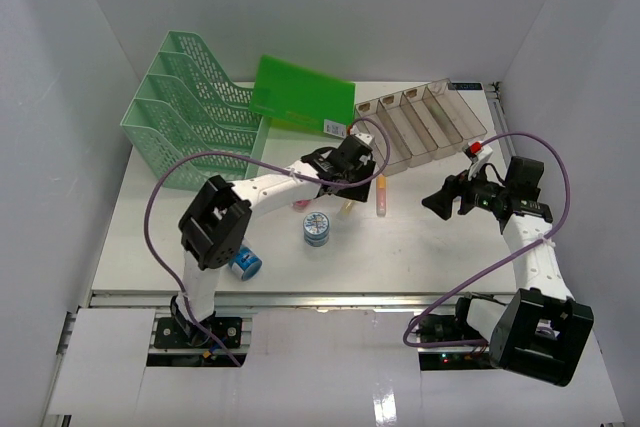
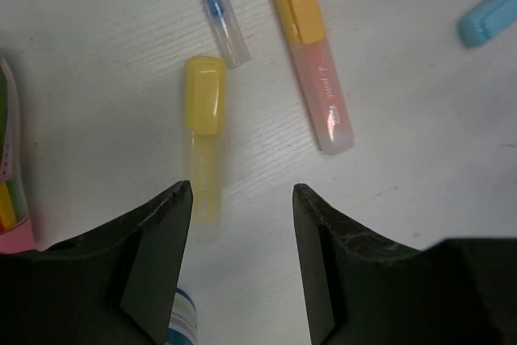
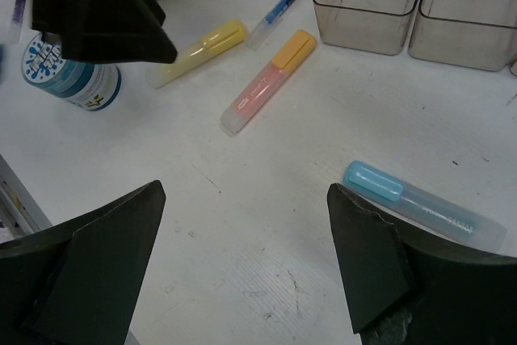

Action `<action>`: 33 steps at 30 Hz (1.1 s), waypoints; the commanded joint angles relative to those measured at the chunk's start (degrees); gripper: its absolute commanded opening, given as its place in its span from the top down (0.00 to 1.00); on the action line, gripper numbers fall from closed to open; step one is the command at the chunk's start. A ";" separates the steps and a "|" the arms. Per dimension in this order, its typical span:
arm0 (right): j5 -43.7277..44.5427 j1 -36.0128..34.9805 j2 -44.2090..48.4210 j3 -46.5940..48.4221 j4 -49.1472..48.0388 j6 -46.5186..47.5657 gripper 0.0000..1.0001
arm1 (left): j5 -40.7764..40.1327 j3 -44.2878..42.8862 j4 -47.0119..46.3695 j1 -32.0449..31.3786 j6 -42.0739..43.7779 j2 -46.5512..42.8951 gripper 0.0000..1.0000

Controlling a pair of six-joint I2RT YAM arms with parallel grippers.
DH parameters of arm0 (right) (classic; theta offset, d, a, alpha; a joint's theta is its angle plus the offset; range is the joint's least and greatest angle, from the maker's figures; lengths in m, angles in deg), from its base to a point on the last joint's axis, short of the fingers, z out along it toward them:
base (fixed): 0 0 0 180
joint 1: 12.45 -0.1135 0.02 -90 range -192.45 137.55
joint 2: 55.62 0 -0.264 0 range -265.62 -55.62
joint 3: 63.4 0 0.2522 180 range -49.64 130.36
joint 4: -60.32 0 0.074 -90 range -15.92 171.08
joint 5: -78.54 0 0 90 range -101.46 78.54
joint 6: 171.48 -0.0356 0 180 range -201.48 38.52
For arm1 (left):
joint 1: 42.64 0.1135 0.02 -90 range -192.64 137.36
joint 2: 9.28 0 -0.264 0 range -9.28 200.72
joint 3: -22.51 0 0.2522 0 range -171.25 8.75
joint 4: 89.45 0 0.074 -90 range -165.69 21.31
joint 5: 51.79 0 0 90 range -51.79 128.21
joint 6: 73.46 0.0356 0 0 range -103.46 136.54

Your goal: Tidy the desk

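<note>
The desk (image 1: 420,247) is spreading out from the arm bases to the far wall, with rails running along its near and right edges. It is carrying a green file rack (image 1: 185,112) at far left, a green folder (image 1: 300,95) leaning beside it, and a clear tray (image 1: 425,122) at far right. The left claw (image 2: 242,199) is reaching toward mid-desk, hanging partly open with nothing in it. The right claw (image 3: 242,199) is gaping wide and empty over the desk, close to a blue highlighter. A round tin (image 1: 317,229) is sitting nearer the bases. The yellow highlighter (image 2: 203,143) is lying just ahead of the left claw. Its long axis is running roughly away from the claw, so the jaws are opening across it. It is sitting off-centre, though, its clear end just beside the finger (image 2: 157,240) on the left of the wrist view. A small sideways correction is probably needed before closing. The pink highlighter (image 2: 315,62) is lying apart to the other side, leaving room. A pen (image 2: 216,6) is lying just beyond the yellow cap, crowding that end.
</note>
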 commanded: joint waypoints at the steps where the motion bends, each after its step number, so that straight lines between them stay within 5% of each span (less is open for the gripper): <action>1: -3.44 0.37 1.42 -0.46 -1.91 -1.28 0.12 | -6.61 -9.65 7.89 -0.94 1.60 4.67 0.36; 33: -5.69 2.08 1.05 -1.07 -1.89 -1.66 0.12 | -4.02 -4.85 7.54 -2.00 3.17 9.54 0.47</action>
